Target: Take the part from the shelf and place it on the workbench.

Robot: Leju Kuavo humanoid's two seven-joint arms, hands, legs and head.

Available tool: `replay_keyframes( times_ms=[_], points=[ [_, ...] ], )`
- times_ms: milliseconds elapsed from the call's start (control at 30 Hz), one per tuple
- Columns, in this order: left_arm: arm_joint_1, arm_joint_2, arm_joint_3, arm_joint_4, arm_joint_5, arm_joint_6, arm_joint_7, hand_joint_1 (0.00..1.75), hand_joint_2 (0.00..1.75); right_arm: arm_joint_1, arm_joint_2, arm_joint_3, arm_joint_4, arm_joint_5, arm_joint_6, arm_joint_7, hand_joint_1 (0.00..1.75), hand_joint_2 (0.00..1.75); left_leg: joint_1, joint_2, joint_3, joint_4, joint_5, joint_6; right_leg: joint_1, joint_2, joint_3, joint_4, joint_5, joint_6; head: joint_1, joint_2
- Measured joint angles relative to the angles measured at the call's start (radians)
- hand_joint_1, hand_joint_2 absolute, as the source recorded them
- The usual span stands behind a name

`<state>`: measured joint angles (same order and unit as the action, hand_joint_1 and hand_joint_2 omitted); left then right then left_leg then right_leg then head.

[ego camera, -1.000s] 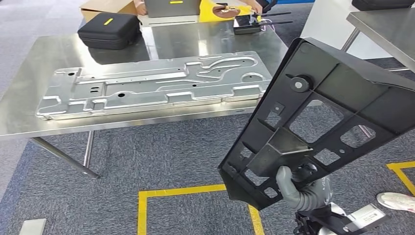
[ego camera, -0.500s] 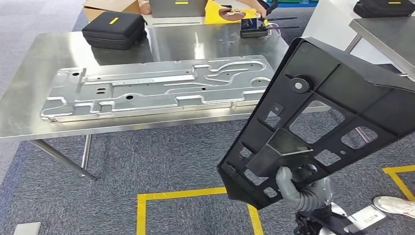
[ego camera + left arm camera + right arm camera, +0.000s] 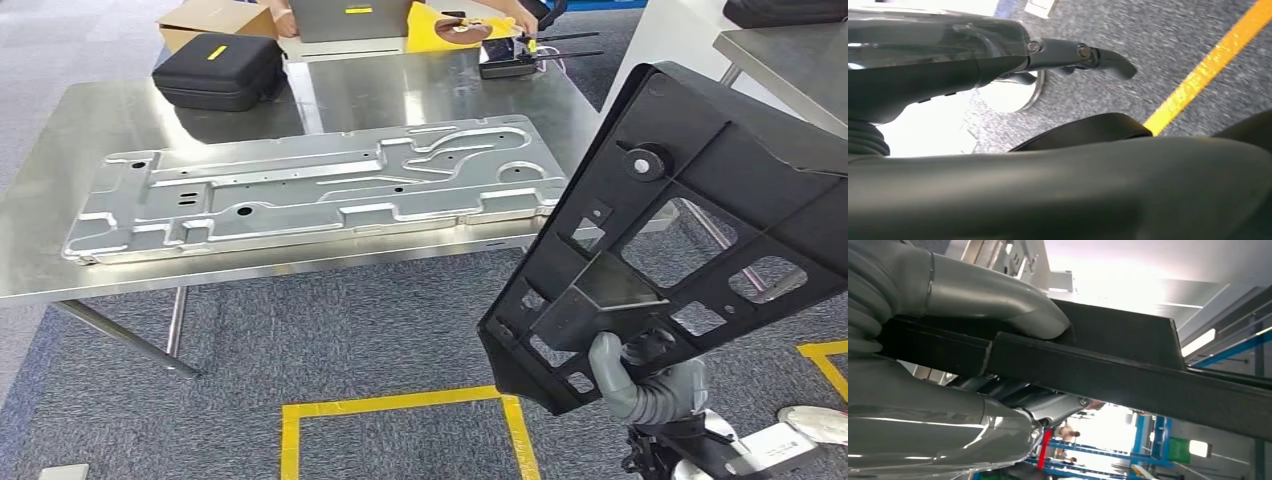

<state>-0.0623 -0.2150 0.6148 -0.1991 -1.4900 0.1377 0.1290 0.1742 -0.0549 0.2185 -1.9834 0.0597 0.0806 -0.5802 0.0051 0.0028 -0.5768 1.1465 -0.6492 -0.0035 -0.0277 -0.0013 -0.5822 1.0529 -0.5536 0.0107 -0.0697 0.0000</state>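
Grey carpet lies under the steel workbench, where a metal plate rests. Off the bench, the black part is grasped in the right hand. Carrying step; next, reach over bare steel. Left hand: open and empty.

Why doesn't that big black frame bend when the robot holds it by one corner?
The black frame is probably stiff: raised ribs cross it, and it stays flat though the right hand grips only its low corner. The many holes likely keep it light. Held so far from its middle, it may want to tip.
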Motion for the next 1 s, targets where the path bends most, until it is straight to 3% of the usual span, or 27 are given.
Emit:
replay_keyframes(
  times_ms=[67,100,133,200,267,400,467,567,600,633,667,733,767,800,933,1000],
  points=[
    [0.002,0.0,0.002,0.0,0.0,0.0,0.0,0.0,1.75,-0.001,0.0,0.0,-0.001,0.0,0.0,0.0,1.75,1.75,0.004,0.0,-0.072,0.127,-0.043,-0.007,0.0,-0.001,0.004,0.0,-0.006,-0.005,0.0,0.0],
    [0.003,0.001,0.004,0.0,0.0,0.0,0.0,0.0,1.75,-0.001,0.0,0.0,-0.001,0.0,0.0,0.0,1.75,1.75,0.005,0.0,-0.098,0.162,-0.043,-0.008,0.0,-0.001,0.008,0.0,-0.009,-0.005,0.0,0.0],
    [0.005,0.001,0.005,0.0,0.0,0.0,0.0,0.0,1.75,-0.001,-0.001,0.0,-0.001,0.0,-0.001,0.0,1.75,1.75,0.005,0.0,-0.108,0.165,-0.025,-0.009,0.0,0.001,0.013,0.0,-0.013,-0.005,0.0,0.0],
    [0.005,0.001,0.006,0.0,0.0,0.0,-0.001,0.0,1.75,-0.001,-0.001,0.0,-0.001,0.001,-0.002,0.0,1.75,1.75,0.005,0.0,-0.079,0.07,0.057,-0.004,0.0,0.003,0.028,0.0,-0.022,-0.002,0.0,0.0],
    [0.005,0.001,0.007,0.0,0.0,0.0,-0.001,0.0,1.75,-0.003,-0.001,0.0,-0.001,0.001,-0.004,0.0,1.75,1.75,0.001,-0.001,-0.039,-0.032,0.109,0.005,0.001,0.004,0.039,0.0,-0.031,0.006,0.0,0.0],
    [0.004,0.002,0.009,0.0,0.0,0.0,-0.001,0.0,1.75,-0.005,-0.004,-0.002,-0.002,0.002,-0.006,-0.001,1.75,1.75,-0.004,-0.003,-0.018,-0.081,0.1,0.021,0.001,0.004,0.041,-0.007,-0.037,0.029,0.0,0.0],
    [0.005,0.002,0.01,0.0,0.0,0.0,-0.001,0.0,1.75,-0.007,-0.006,-0.004,-0.004,0.003,-0.006,-0.001,1.75,1.75,0.001,-0.002,-0.007,-0.093,0.1,0.031,0.001,0.003,0.033,0.022,-0.059,0.036,0.0,0.0],
    [0.003,0.002,0.01,0.0,0.0,0.0,-0.002,0.0,1.75,-0.007,-0.011,-0.009,-0.006,0.003,-0.006,-0.001,1.75,1.75,0.002,0.0,0.006,-0.097,0.093,0.045,0.003,0.003,-0.059,0.196,-0.132,0.04,0.0,0.0],
    [0.004,0.002,0.01,0.0,0.0,0.0,-0.002,0.0,1.75,-0.006,-0.012,-0.01,-0.006,0.003,-0.006,-0.001,1.75,1.75,0.001,0.0,0.01,-0.097,0.09,0.046,0.003,0.003,-0.09,0.243,-0.139,0.04,0.0,0.0],
    [0.004,0.002,0.01,0.0,0.0,0.0,-0.002,0.0,1.75,-0.005,-0.014,-0.011,-0.006,0.003,-0.006,-0.001,1.75,1.75,0.001,0.0,0.014,-0.097,0.086,0.046,0.003,0.003,-0.105,0.257,-0.127,0.04,0.0,0.0],
    [0.005,0.002,0.01,0.0,0.0,0.0,-0.002,0.0,1.75,-0.005,-0.015,-0.011,-0.006,0.003,-0.006,-0.001,1.75,1.75,0.0,-0.001,0.021,-0.097,0.081,0.045,0.003,0.003,-0.1,0.231,-0.094,0.039,0.0,0.0],
    [0.005,0.002,0.01,0.0,0.0,0.0,-0.003,0.0,1.75,-0.007,-0.018,-0.013,-0.006,0.003,-0.006,-0.001,1.75,1.75,0.001,-0.002,0.037,-0.097,0.069,0.04,0.004,0.002,-0.055,0.113,-0.015,0.034,0.0,0.0],
    [0.005,0.002,0.011,0.0,0.0,0.0,-0.003,0.0,1.75,-0.007,-0.019,-0.013,-0.007,0.003,-0.006,-0.001,1.75,1.75,-0.001,-0.003,0.041,-0.095,0.064,0.036,0.005,0.002,-0.034,0.059,0.008,0.031,-0.001,0.0],
    [0.003,0.002,0.011,0.0,0.0,0.0,-0.003,0.0,1.75,-0.008,-0.019,-0.014,-0.008,0.003,-0.006,-0.001,1.75,1.75,-0.002,-0.003,0.042,-0.094,0.06,0.031,0.007,0.002,-0.022,0.027,0.016,0.028,-0.001,0.0],
    [0.0,0.002,0.011,0.0,0.0,0.0,-0.003,0.0,1.75,-0.009,-0.02,-0.015,-0.011,0.002,-0.006,-0.002,1.75,1.75,-0.003,-0.003,0.042,-0.091,0.048,0.015,0.007,0.004,-0.014,0.008,0.004,0.012,-0.001,0.0],
    [-0.001,0.002,0.011,0.0,0.0,0.0,-0.003,0.0,1.75,-0.011,-0.02,-0.015,-0.013,0.002,-0.006,-0.002,1.75,1.75,0.0,-0.003,0.014,-0.028,0.013,0.003,0.001,0.0,-0.006,0.004,0.0,0.002,-0.001,0.0]
  ],
)
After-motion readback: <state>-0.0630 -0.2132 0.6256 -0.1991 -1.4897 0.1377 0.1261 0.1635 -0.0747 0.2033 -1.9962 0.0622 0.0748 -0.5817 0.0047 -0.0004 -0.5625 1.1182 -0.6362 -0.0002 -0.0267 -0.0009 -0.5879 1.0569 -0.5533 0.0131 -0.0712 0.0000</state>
